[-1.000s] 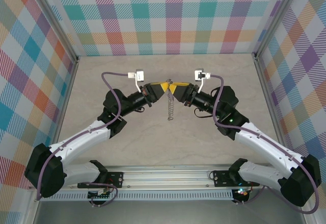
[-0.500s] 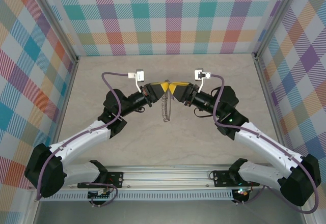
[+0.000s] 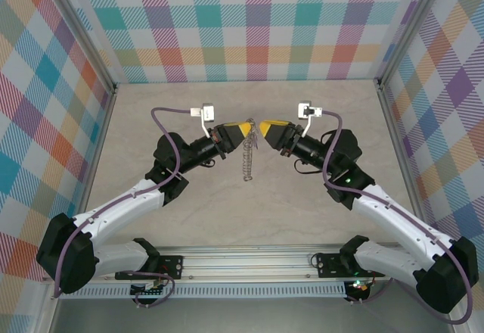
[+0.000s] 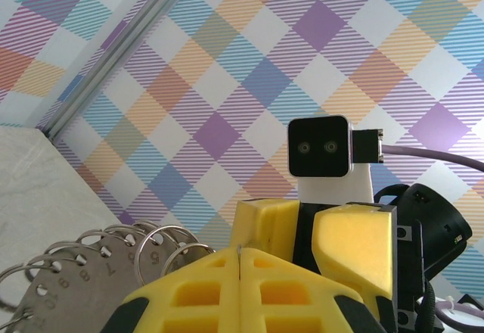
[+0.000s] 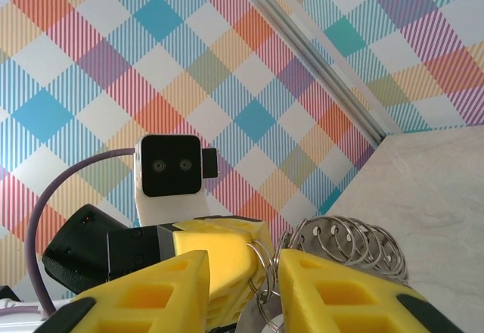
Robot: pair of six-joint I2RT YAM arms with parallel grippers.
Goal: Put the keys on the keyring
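Walls (image 3: 257, 23) on three sides, multicolour plaid w/ diagonal hatching; alu corner posts (image 3: 87, 53) at the seams; tabletop (image 3: 227, 212) pale beige, marble-like, matte; slotted metal rail (image 3: 249, 261) along near edge; light soft, even.

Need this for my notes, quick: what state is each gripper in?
Left gripper: shut on the keyring.
Right gripper: open, holding nothing.

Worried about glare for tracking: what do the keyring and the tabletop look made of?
The keyring looks like metal: a dull grey plate with numbers, and shinier wire loops along its rim. The tabletop is pale, marble-patterned and matte; laminate or stone, can't tell.
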